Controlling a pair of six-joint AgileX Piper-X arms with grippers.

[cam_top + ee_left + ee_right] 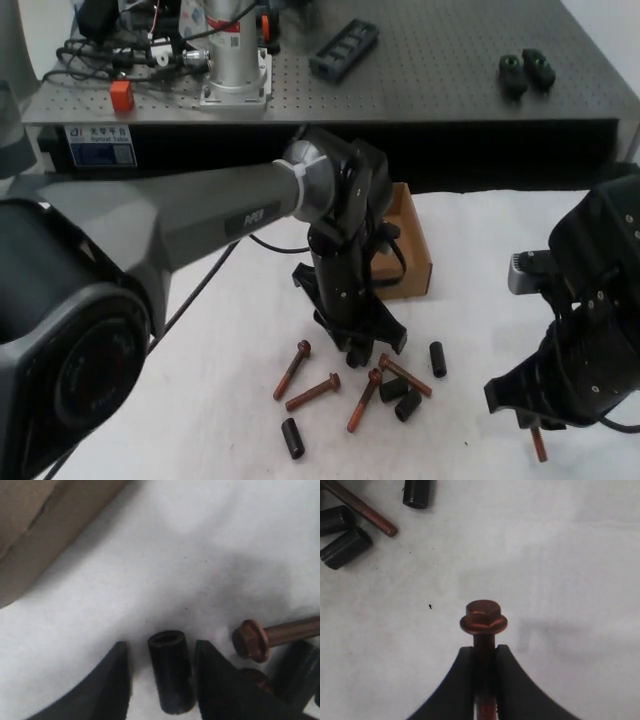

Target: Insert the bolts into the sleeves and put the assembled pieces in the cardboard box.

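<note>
high view: left arm (pixel 170 215) enters from the left edge. left gripper (pixel 357 350) is low at frame centre, over the loose parts on the white cloth (pixel 180 400).

parts on the cloth, left to right:
- leftmost bolt (pixel 291 369), second bolt (pixel 313 392) just right of it
- lone sleeve (pixel 292 438) below those two, near the bottom edge
- third bolt (pixel 363 400), then fourth bolt (pixel 405 374) lying by the paired sleeves (pixel 408 405)
- right-hand sleeve (pixel 437 358), apart from the rest

cardboard box (pixel 413 262) sits at centre, just above the left gripper in the frame and partly hidden by the arm.

right gripper (pixel 530 418) is at lower right, well apart from the pile. the held bolt (pixel 538 442) pokes out below it toward the bottom edge.

left wrist view: box wall fills the upper left corner. jaws are open and straddle a black target sleeve (pixel 171 677) lying on the cloth at bottom centre. left finger (pixel 112 690) shows a clear strip of cloth between it and the sleeve. right finger (pixel 220 690) is very close; can't tell if it touches. a hex-head bolt (pixel 280 632) lies at the right edge, head just right of that finger.

right wrist view: three black sleeves (pixel 345 547) and a threaded bolt end (pixel 375 520) sit in the upper left corner. at centre the right gripper's fingers are clamped on the held bolt's shank, hex head just past the fingertips, over bare cloth.
</note>
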